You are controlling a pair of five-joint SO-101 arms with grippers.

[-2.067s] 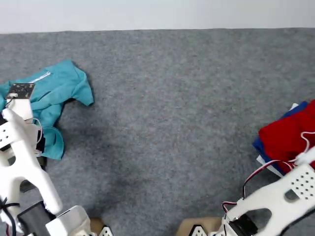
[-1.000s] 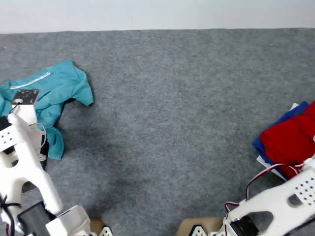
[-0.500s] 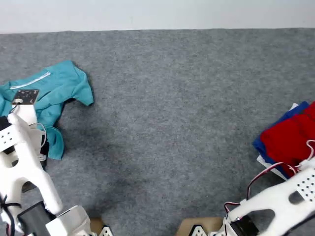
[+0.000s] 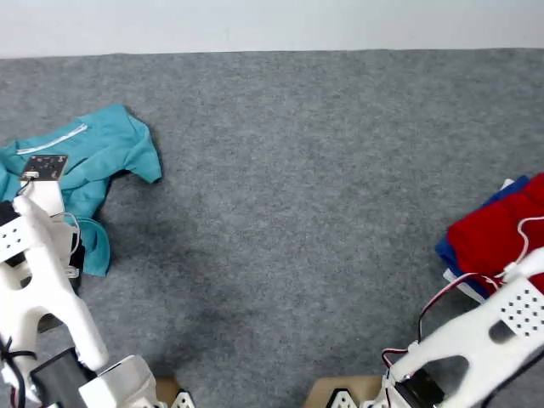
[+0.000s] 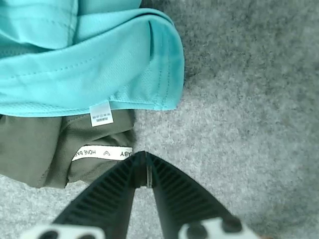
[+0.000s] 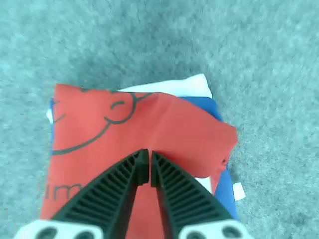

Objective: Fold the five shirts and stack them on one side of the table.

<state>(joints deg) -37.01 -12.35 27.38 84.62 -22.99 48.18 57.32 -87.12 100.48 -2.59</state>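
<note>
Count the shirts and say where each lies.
5. Teal shirt crumpled at the table's left edge, olive shirt partly under it; at the right edge, red shirt atop blue shirt and white shirt. Others may be hidden.

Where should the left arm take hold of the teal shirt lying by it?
Pinch the teal shirt at the rounded hem corner jutting onto the grey table, coming from that open side. That edge lies free, whereas farther in it overlaps an olive garment a pinch might also catch. The shut left gripper must open first.
</note>
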